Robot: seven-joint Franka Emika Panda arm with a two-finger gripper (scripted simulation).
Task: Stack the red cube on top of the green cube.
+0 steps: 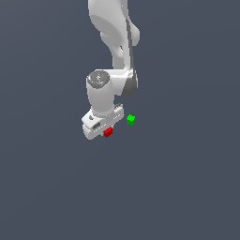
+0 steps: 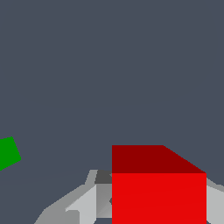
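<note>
With the pincer straddling the red cube, grip unclear, a loose hold could drop it short of the green cube.

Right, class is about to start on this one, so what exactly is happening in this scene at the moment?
A white Franka Panda arm has its gripper down at the red cube. In the wrist view the red cube sits between the grey fingers, but whether they are clamped on it cannot be told. The green cube stands apart, a short way toward the exterior view's right, with nothing on top. So the stacking has not happened yet.
</note>
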